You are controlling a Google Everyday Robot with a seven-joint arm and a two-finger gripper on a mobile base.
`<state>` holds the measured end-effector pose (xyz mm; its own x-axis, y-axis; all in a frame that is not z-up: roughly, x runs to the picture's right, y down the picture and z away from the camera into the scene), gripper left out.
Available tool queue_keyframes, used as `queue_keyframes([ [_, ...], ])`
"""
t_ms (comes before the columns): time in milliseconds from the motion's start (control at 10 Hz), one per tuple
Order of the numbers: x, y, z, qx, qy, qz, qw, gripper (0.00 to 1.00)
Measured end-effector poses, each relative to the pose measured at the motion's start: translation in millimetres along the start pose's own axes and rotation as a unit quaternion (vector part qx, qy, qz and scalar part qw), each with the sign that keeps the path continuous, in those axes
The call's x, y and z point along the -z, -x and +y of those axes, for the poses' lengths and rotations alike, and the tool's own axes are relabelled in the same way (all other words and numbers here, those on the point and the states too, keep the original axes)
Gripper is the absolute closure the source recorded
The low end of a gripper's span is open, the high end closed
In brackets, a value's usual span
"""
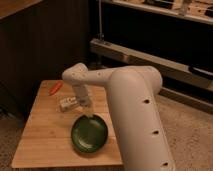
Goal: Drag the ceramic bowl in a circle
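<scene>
The ceramic bowl (89, 135), a wide, shallow, glossy dark green dish, sits on the light wooden bench (42, 137) near its front right part, close to the front edge. The robot's white arm (132, 110) rises thick at the right, bends at a rounded elbow (75, 75) above the back of the bench, and turns steeply downward. Its gripper (89, 116) points down at the bowl's far rim and is clenched on it. Just left of the gripper, a small pale packet (67, 103) lies on the bench, apart from the bowl. Further back left, near the corner, lies a slim orange-red object (56, 88). Behind the bench runs a long grey metal shelf (150, 55).
</scene>
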<state>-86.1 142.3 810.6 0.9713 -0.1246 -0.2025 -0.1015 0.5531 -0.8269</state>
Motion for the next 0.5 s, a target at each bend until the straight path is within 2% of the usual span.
queue_keyframes([
  [300,-4,0,9,0.018,-0.002,0.009,0.9998,0.95],
  [500,0,12,6,0.027,-0.003,0.010,0.9996,0.95],
])
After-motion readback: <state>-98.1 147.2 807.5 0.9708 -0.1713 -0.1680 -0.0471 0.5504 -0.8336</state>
